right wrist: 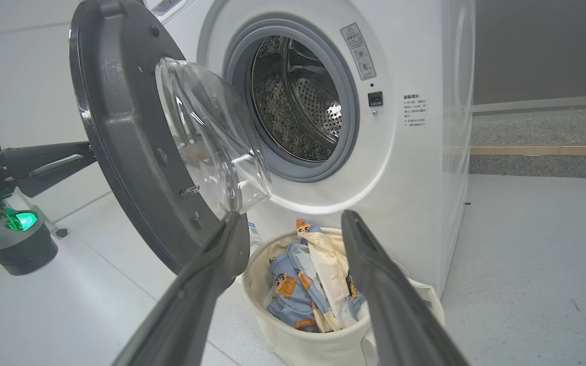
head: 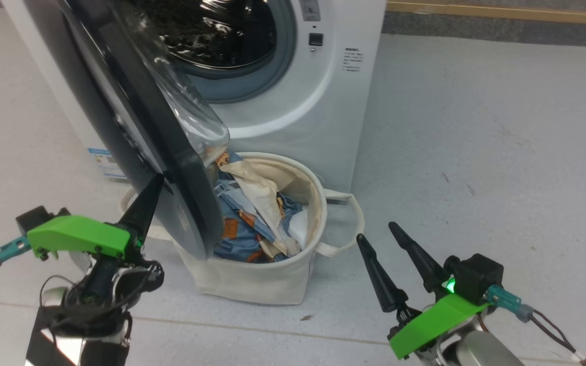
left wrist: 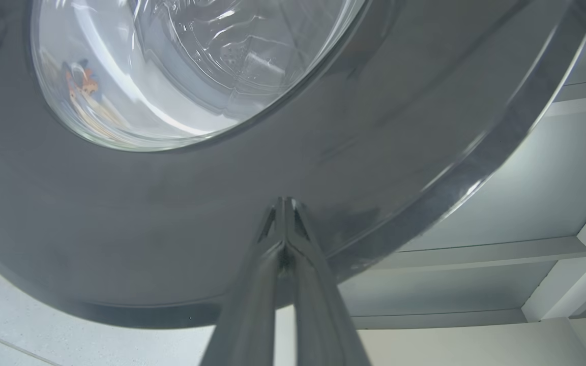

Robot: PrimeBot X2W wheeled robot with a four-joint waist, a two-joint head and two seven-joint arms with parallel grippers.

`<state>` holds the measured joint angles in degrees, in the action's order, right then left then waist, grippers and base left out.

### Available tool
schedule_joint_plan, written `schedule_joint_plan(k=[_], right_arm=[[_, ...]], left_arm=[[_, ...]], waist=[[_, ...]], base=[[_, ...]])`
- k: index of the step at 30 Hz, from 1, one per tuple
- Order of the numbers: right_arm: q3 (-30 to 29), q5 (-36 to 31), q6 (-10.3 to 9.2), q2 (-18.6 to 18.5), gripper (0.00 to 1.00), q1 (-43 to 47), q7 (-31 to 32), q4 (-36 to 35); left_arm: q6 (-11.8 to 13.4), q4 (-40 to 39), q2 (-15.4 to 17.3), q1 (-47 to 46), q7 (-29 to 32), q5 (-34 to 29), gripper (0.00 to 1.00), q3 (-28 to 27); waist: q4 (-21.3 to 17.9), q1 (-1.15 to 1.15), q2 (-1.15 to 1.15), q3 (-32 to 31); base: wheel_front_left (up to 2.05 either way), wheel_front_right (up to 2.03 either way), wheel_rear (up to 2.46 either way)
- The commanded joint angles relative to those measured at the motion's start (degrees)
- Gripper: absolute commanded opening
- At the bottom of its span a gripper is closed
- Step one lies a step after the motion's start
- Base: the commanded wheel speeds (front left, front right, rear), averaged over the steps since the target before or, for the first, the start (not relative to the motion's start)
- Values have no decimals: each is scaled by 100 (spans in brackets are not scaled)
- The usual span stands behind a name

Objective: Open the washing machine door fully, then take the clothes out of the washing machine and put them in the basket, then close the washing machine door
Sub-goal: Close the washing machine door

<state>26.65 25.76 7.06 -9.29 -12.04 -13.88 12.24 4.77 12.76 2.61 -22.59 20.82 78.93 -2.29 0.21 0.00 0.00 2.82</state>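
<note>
So, we've got our left gripper [head: 145,201] pinched closed, tip on the outer face of the washing machine door [head: 191,193], which hangs partly open off the washing machine [head: 323,127]. The clothes [head: 237,229] sit in the basket [head: 252,284] right in front of it. Our right gripper [head: 375,232] hangs spread and empty nearby, over pale grey floor [head: 476,152].

Probably a bare test room or lab arranged for laundry, not a furnished home: white front-loading washing machine [head: 293,117] standing free on pale grey seamed floor [head: 476,152], round cream canvas basket [head: 252,284] before it, light wooden strip [head: 501,12] edging dark grey carpet [head: 476,28] behind.
</note>
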Motion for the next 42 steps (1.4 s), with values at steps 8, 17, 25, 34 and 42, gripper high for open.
schedule_joint_plan(k=[8, 17, 25, 34, 42], right_arm=[[65, 44, 43, 8, 100, -224, -94, -142], [96, 90, 43, -33, 100, -195, -104, -214], [48, 62, 43, -94, 100, -180, -107, -263], [-53, 23, 43, -166, 100, -161, -109, -364], [-135, -10, 43, -216, 100, -135, -110, -466]], left_arm=[[-225, -253, 86, -221, -200, -80, 0, 12], [-331, -567, 316, -8, -273, -365, 100, 53], [-1014, -900, 1211, 401, -1104, -2143, 100, 554], [-1194, -1086, 2221, 880, -2505, -4325, 100, 1364], [-1197, -933, 2418, 1037, -3199, -4966, 100, 1562]], waist=[[-65, 0, 0, 36], [156, 0, 0, -39], [105, 0, 0, -58], [-49, 0, 0, -15], [-87, 0, 0, 77]], base=[[0, 0, 0], [0, 0, 0], [0, 0, 0], [0, 0, 0], [0, 0, 0]])
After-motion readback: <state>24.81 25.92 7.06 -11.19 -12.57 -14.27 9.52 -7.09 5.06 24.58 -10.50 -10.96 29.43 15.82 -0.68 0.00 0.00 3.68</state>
